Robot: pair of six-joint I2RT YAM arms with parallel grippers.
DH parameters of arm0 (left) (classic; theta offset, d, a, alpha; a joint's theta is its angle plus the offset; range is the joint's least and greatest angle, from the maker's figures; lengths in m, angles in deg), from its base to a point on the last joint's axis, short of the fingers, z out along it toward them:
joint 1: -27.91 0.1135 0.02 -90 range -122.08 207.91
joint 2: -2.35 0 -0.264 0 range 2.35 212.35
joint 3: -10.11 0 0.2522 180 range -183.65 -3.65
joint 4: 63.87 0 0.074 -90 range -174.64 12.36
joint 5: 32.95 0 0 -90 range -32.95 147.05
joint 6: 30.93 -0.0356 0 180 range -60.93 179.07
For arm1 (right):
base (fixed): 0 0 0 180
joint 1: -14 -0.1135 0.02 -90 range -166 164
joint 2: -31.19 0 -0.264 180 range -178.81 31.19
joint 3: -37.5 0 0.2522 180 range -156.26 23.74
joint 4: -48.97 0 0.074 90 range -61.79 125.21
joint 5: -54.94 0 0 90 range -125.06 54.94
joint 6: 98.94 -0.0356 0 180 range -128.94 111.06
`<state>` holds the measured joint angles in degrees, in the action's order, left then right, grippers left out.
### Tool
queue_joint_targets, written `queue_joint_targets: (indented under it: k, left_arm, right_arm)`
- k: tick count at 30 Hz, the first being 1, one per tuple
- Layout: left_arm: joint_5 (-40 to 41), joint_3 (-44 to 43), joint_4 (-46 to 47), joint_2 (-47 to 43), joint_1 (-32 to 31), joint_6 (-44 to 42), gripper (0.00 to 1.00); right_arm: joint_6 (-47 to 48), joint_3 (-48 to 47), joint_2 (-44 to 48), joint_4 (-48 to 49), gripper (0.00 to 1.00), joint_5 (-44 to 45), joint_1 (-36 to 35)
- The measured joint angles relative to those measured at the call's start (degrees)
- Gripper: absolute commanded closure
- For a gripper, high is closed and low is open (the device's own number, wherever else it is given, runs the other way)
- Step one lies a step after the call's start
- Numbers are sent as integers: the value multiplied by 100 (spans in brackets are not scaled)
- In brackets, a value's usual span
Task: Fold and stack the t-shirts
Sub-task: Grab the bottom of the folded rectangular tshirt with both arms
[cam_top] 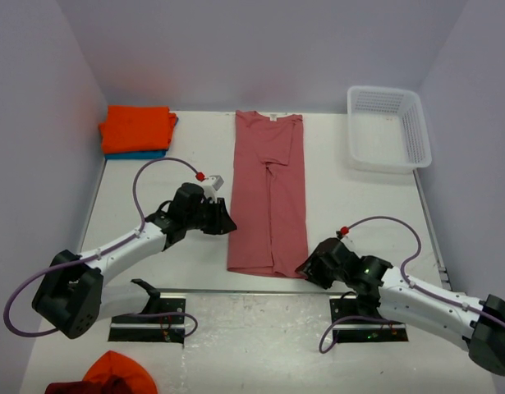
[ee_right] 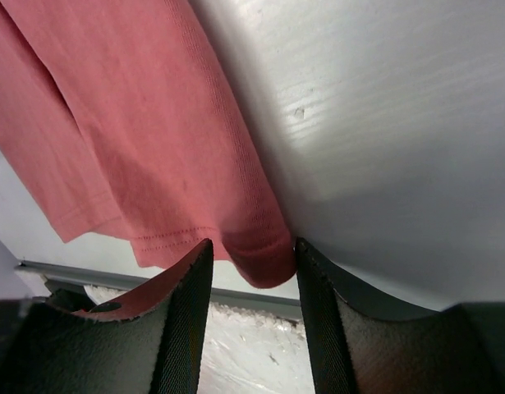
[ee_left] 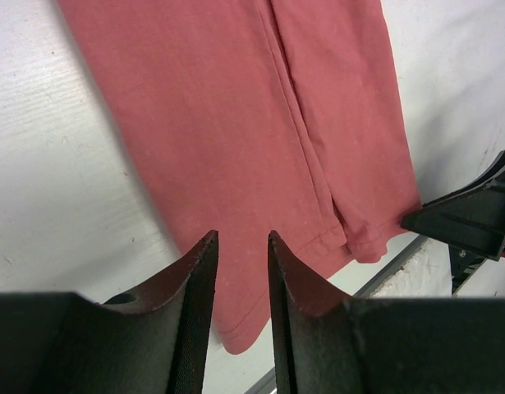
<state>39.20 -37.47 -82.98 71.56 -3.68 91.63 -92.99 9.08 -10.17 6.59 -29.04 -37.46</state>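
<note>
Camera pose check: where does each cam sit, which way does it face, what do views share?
Top external: above and behind the bases, facing down and forward over the table; shows both arms, left claw and right claw.
Left wrist: on the left arm, facing down past its own fingers at the near hem of the salmon-red t-shirt; right claw at frame edge.
Right wrist: on the right arm, low, facing the shirt's near right corner, which sits between its own fingers.
Shared: all three see that near hem.

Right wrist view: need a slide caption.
Right gripper straddling the hem corner of the salmon t-shirt on the white table.
</note>
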Motion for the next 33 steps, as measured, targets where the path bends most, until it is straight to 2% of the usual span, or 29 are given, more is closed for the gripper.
queue_joint_targets:
  k: [6,12,20,31,33]
  left_arm:
    - [0,0,0,52,0,0,68]
    - [-2,0,0,63,0,-2,68]
    - [-7,0,4,96,0,-2,68]
    - [-44,0,9,107,0,-7,67]
    - [-44,0,11,107,0,-7,68]
  right_arm:
    - [-369,-142,-350,2,54,144,-426]
    - [-575,-153,-310,-68,50,267,-479]
    - [-872,-315,-114,-837,47,691,-479]
    - [-885,-463,-647,-616,56,778,-479]
    - [-870,-463,-664,-592,62,782,-479]
